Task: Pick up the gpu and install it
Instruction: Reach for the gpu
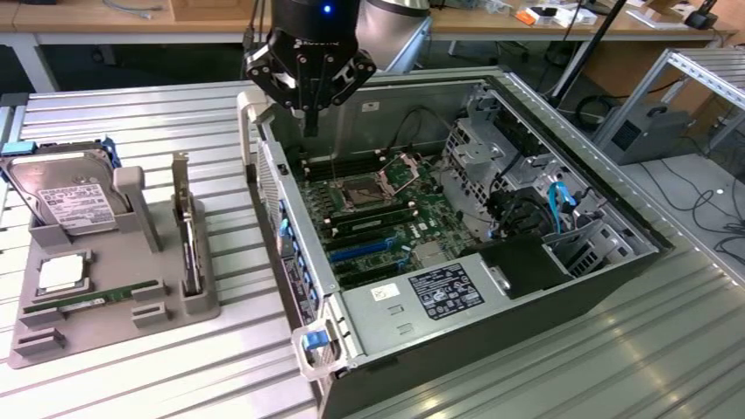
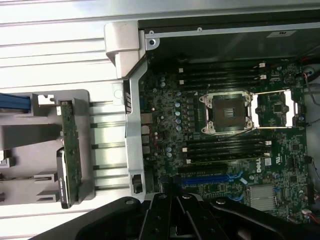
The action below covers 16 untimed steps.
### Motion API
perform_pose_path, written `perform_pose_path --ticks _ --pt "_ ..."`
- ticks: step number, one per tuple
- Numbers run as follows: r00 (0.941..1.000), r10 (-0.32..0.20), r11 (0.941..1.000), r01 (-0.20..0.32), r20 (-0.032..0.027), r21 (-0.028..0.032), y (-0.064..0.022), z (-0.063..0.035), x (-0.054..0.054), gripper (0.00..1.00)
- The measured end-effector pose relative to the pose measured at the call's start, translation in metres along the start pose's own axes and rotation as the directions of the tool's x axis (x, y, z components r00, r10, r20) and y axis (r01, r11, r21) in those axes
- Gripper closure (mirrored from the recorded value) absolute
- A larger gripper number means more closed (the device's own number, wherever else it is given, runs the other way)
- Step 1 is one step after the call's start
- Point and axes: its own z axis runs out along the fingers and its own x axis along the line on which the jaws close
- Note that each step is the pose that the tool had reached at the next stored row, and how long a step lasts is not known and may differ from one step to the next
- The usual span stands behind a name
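My gripper [image 1: 310, 120] [image 2: 176, 218] hangs with its fingers pressed together on nothing, above the far left part of the open computer case [image 1: 275, 179], just inside its rear wall. Directly beneath my fingertips lies the motherboard [image 1: 375, 214] [image 2: 165, 115], with one processor socket [image 1: 370, 194] [image 2: 225, 113] a little further in and a bank of dark memory slots on each side of it, two banks in all. The blue expansion slots [image 1: 366, 251] [image 2: 210, 179] sit just beside my fingers in the wrist view. The gpu [image 1: 188, 240] [image 2: 69, 145] is apart from me, outside the case and toward the exterior view's left, standing on its edge in a grey holder tray [image 1: 174, 307] [image 2: 20, 132], its silver bracket pointing up. Between my gripper and that card rises the case's rear wall with its pale corner handle [image 2: 122, 42]. On the same tray, further from me than the gpu, I count one hard drive [image 1: 76, 205] propped upright, one processor chip [image 1: 61, 272] lying flat and one RAM stick [image 1: 93, 298] in its groove. Tray and case both rest on a slatted metal table [image 1: 117, 113]. Deep in the case, well away from my fingers, run blue cables [image 1: 561, 199].
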Motion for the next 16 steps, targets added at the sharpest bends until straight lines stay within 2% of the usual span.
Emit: perform_pose_path --ticks 16 --pt "1.0 0.0 1.0 0.0 0.0 0.0 -0.0005 -0.0002 0.0066 0.89"
